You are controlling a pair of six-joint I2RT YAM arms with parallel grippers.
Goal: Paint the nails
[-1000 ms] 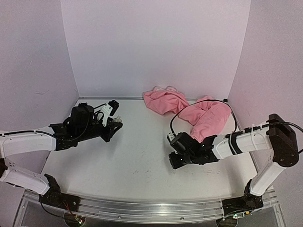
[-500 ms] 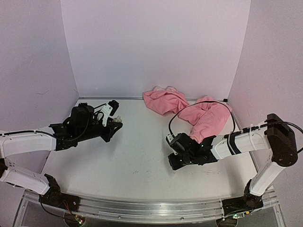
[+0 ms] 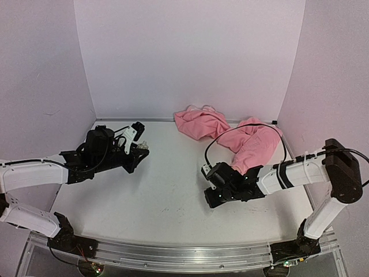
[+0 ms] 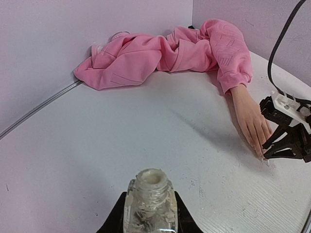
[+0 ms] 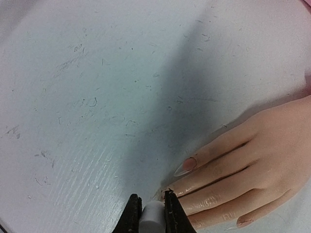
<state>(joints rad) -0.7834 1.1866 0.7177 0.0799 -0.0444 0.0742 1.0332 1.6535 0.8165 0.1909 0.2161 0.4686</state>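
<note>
The beige mannequin hand (image 5: 265, 150) lies flat on the table, its wrist in a pink hoodie sleeve (image 4: 228, 58). One pale glossy nail (image 5: 185, 166) shows clearly on a finger, and another nail (image 5: 242, 223) sits lower right. My right gripper (image 5: 151, 206) is shut on a white cap (image 5: 153, 217), right against the tip of the finger below that nail; any brush is hidden under it. In the top view this gripper (image 3: 212, 198) covers the fingertips. My left gripper (image 4: 149, 211) is shut on a small clear bottle (image 4: 149, 194), uncapped and upright, at the table's left (image 3: 140, 148).
The pink hoodie (image 3: 199, 122) is bunched against the back wall and runs toward the right wall. A black cable (image 3: 242, 128) arcs over it from the right arm. White walls close in the table (image 3: 167, 190) on three sides.
My right gripper has edged slightly left over the fingertips with the cap in it. The left arm and bottle have not moved.
</note>
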